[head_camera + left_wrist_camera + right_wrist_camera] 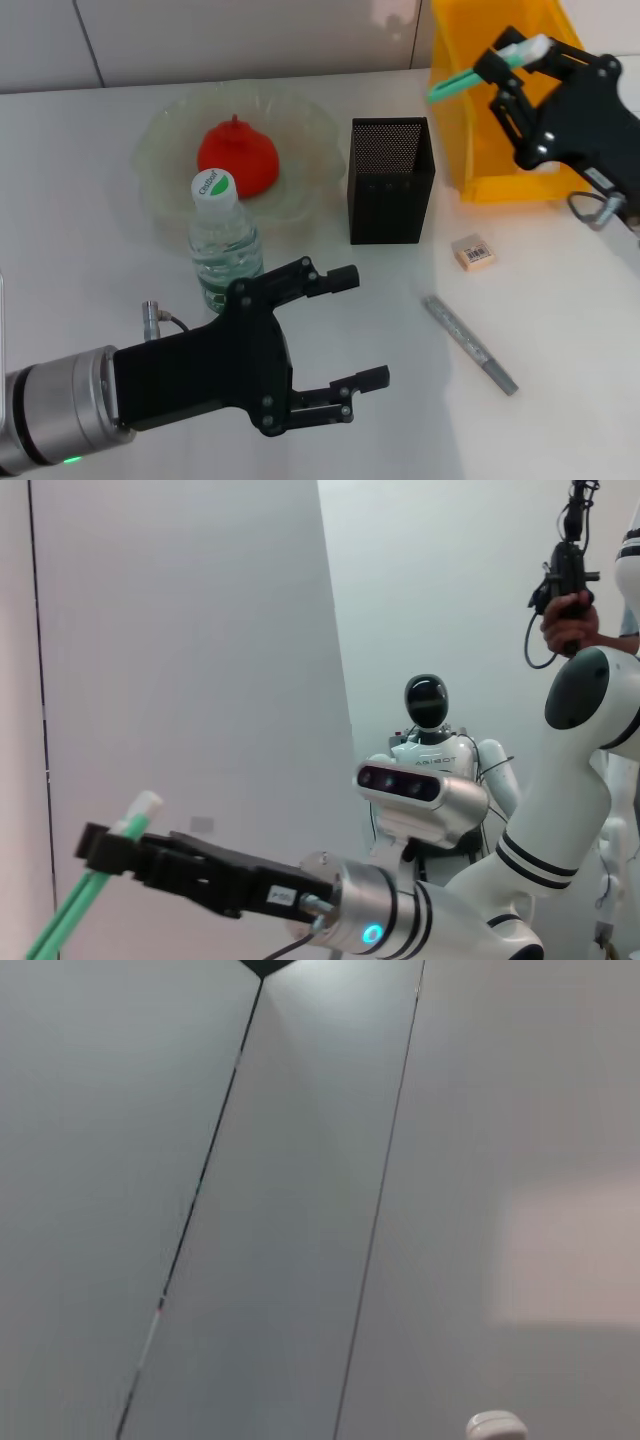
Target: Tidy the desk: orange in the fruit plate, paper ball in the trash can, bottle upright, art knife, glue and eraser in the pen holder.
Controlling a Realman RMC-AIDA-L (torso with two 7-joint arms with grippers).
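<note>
Glue, a green stick with a white cap point(487, 68), is clamped in the right end effector point(512, 58), raised above the far right part of the white surface point(90, 200), in front of a yellow bin point(480, 150). The stick lies tilted, its green end pointing toward the black mesh pen holder point(391, 180), which stands open-topped near the middle of the surface, well below and to the left of the stick. The left wrist view shows the same grasp from the side: black fingers point(120, 850) closed on the stick just below its cap.

The left end effector point(345, 330) hovers high at the near edge, its jaws spread wide and holding nothing. Just beyond it a water bottle point(222, 240) stands upright, beside a clear fruit plate point(165, 130) that holds a red-orange fruit point(238, 158). An eraser point(473, 253) lies to the right of the pen holder, and a grey art knife point(470, 345) lies nearer the front edge, apart from it.

The step in hand appears to be carrying the glue to the pen holder. The next move likely calls for bringing the stick over the opening, turning it closer to vertical, then letting go. The eraser and knife seem left for later.
</note>
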